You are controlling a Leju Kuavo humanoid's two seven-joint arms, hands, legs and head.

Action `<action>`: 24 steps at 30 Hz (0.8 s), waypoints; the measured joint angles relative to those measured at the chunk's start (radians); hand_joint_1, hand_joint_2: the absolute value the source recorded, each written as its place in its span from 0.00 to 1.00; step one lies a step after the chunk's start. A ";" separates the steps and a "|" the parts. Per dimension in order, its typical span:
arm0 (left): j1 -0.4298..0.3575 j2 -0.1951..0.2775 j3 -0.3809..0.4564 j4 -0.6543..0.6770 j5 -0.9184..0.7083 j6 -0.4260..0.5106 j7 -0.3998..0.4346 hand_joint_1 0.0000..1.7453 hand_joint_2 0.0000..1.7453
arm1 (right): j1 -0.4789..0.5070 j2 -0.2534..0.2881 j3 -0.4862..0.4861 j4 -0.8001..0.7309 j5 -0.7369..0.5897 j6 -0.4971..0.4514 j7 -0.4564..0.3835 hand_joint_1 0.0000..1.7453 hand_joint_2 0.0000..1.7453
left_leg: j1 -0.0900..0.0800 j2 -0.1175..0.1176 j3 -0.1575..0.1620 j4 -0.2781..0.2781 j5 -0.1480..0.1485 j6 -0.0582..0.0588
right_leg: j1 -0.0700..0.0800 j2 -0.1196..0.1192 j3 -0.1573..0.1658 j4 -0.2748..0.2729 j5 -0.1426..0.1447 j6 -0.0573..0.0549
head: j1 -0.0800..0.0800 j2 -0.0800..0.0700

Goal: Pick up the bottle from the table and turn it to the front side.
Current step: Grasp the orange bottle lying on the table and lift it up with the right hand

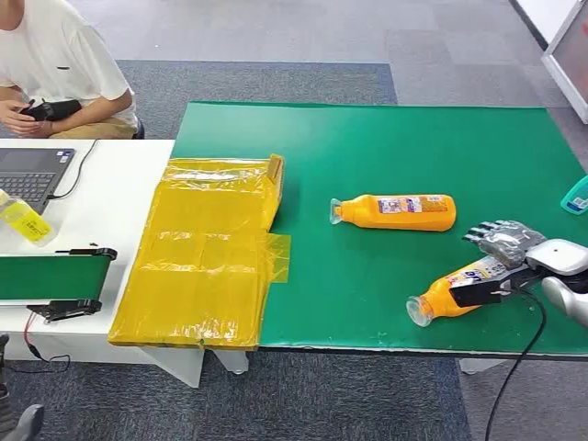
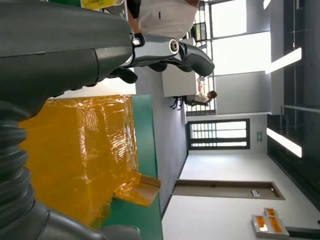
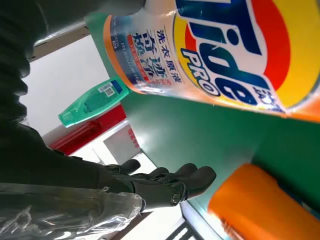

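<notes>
While right hand [image 1: 501,255] grips bottle [image 1: 450,294] (tilted).

Yellow-wrapped box [image 1: 208,248] on green mat [image 1: 416,138]; laptop [image 1: 31,175] nearby.

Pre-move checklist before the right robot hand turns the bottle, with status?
1. Right robot hand on the near orange plastic detergent bottle: ok.
2. Full grip closed: cannot tell; dark fingers lie off the label.
3. Bottle lifted off the green table mat: cannot tell.
4. Second orange bottle apart from the grasp: ok.
5. Teal bottle apart at the mat's edge: ok.
6. Left robot hand holds nothing: ok.
</notes>
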 joint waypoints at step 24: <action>-0.012 0.000 0.039 0.000 0.015 -0.026 0.004 0.00 1.00 | -0.037 0.118 0.035 0.252 0.024 -0.009 0.005 0.00 1.00 | 0.000 0.000 0.002 0.000 0.000 0.000 | 0.000 0.000 0.001 0.000 0.000 0.000 | 0.000 0.000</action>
